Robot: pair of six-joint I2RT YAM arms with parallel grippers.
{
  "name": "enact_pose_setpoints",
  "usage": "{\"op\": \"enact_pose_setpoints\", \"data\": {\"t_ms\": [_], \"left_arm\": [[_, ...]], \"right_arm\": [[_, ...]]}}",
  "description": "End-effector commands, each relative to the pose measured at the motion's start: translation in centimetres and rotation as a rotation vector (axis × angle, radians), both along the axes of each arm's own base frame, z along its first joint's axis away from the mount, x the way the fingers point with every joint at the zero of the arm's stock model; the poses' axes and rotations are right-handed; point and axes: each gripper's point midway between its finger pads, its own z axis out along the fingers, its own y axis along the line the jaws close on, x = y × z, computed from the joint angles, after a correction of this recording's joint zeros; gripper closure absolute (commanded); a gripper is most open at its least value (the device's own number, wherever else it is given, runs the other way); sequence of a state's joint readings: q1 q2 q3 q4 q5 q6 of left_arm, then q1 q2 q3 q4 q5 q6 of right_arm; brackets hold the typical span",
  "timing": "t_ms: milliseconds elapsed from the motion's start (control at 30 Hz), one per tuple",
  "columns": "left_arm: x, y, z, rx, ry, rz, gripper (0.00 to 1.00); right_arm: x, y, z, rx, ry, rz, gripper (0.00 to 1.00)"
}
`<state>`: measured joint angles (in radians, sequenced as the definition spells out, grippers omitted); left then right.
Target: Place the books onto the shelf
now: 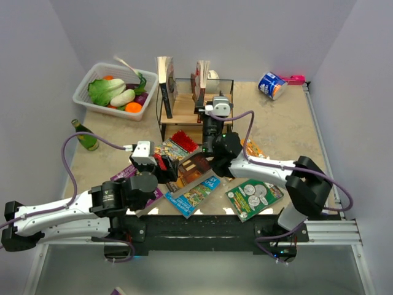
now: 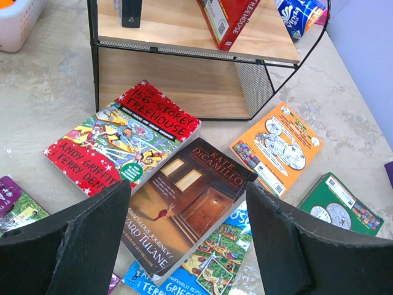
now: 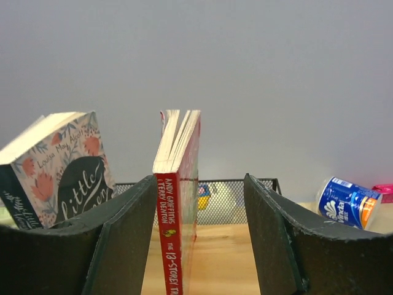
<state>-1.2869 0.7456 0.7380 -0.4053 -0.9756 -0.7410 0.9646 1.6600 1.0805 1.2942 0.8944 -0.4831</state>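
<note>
The shelf (image 1: pixel 184 109) stands at the back centre with two books upright on its top board: a dark floral one (image 3: pixel 58 166) and a red one (image 3: pixel 178 203). My right gripper (image 3: pixel 199 246) is open around the red book, which rests by the left finger with a gap to the right finger. More books lie flat in front: a red treehouse one (image 2: pixel 123 135), brown (image 2: pixel 190 196), orange (image 2: pixel 276 147), blue (image 2: pixel 215 264), green (image 1: pixel 253 196) and purple (image 1: pixel 123 174). My left gripper (image 2: pixel 187 246) hovers open above the brown book, holding nothing.
A white basket (image 1: pixel 83 98) of vegetables sits at the back left, with a green bottle (image 1: pixel 86 136) in front of it. A blue and white roll pack (image 1: pixel 271 85) and a pink object (image 1: pixel 295 78) lie at the back right.
</note>
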Motion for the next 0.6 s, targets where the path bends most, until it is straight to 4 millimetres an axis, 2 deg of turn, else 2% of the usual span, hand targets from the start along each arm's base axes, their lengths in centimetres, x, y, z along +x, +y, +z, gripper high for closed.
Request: {"op": "enact_pose_setpoints", "data": {"t_ms": [0, 67, 167, 333, 400, 433, 467, 500, 533, 567], "left_arm": [[0.2, 0.0, 0.5, -0.066, -0.007, 0.023, 0.19], [0.1, -0.1, 0.5, -0.070, -0.005, 0.016, 0.19], [0.1, -0.3, 0.4, -0.072, -0.001, 0.009, 0.20], [0.1, -0.5, 0.7, -0.080, -0.004, 0.004, 0.20], [0.1, -0.6, 1.0, -0.089, -0.013, 0.000, 0.20], [0.2, -0.8, 1.2, -0.091, -0.019, -0.004, 0.20], [0.2, -0.9, 1.4, -0.076, -0.030, -0.016, 0.20], [0.3, -1.3, 2.3, -0.097, -0.046, -0.023, 0.20], [0.4, -1.5, 2.6, -0.067, -0.061, -0.032, 0.21], [0.6, -1.8, 3.1, -0.060, -0.070, -0.035, 0.21]], "right_arm": [[-3.7, -3.9, 5.0, 0.212, -0.122, -0.002, 0.37], [-4.2, -4.1, 4.7, 0.186, -0.107, 0.002, 0.35], [-5.2, -5.0, 5.2, 0.187, -0.104, 0.007, 0.34], [-6.2, -7.2, 6.0, 0.228, -0.066, -0.014, 0.34], [-5.7, -8.0, 5.6, 0.225, -0.008, -0.071, 0.35], [-5.5, -8.9, 6.2, 0.286, 0.024, -0.107, 0.37], [-4.3, -9.2, 4.9, 0.194, 0.107, -0.148, 0.39], [-3.7, -9.4, 4.6, 0.179, 0.150, -0.151, 0.42], [-2.8, -7.8, 4.2, 0.163, 0.244, -0.025, 0.45], [-1.0, -10.0, 3.9, 0.228, 0.284, -0.033, 0.46]]}}
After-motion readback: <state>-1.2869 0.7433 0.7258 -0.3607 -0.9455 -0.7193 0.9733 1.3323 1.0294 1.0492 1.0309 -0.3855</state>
